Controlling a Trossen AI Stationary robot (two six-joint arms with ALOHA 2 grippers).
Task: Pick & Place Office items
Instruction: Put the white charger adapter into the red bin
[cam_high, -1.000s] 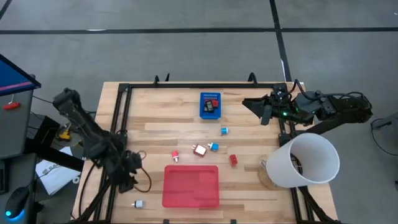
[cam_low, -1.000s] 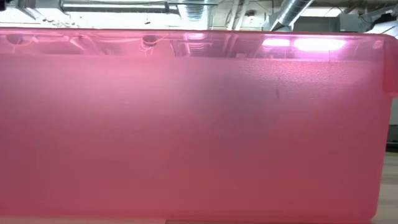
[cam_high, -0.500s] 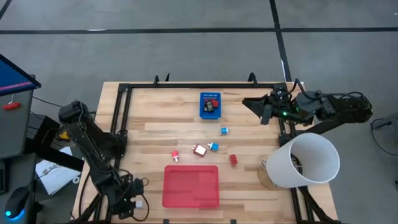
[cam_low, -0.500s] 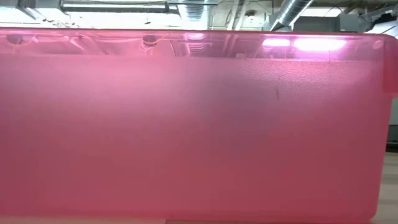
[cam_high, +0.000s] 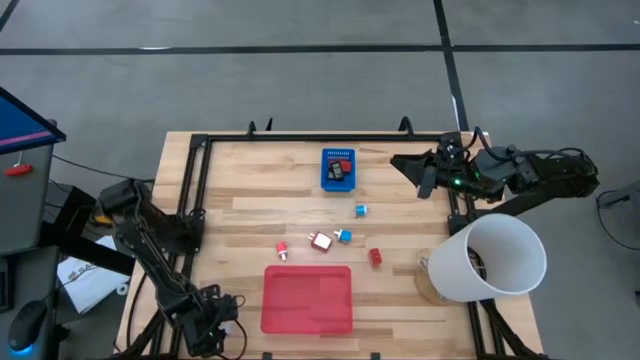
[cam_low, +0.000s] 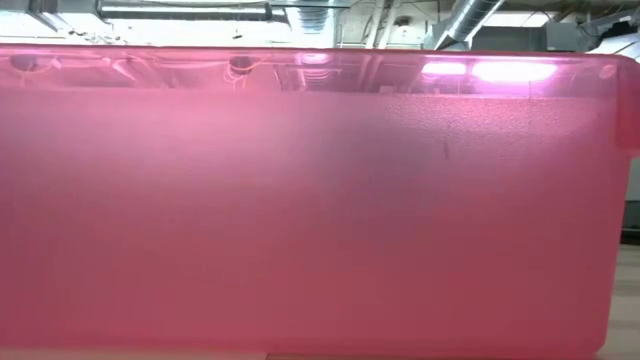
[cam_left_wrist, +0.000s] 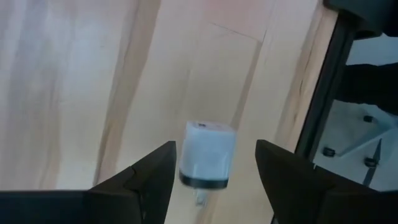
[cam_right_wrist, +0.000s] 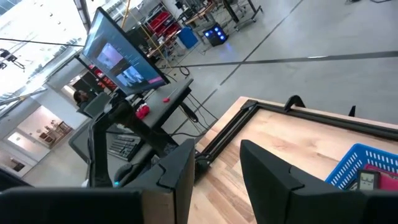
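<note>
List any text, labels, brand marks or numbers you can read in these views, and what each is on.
None can be read.
The monitor beyond the table shows a lit screen, too blurred to read.
The white piece between the left gripper's open fingers shows no marking.
The blue bin and red tray show no lettering.

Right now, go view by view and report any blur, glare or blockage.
Low view: the red tray fills the frame, with ceiling-light glare along its top rim. Left wrist view: the white item between the open left hand fingers is soft, out of focus. High view: evenly lit, sharp. Right wrist view: bright background, no blockage.
</note>
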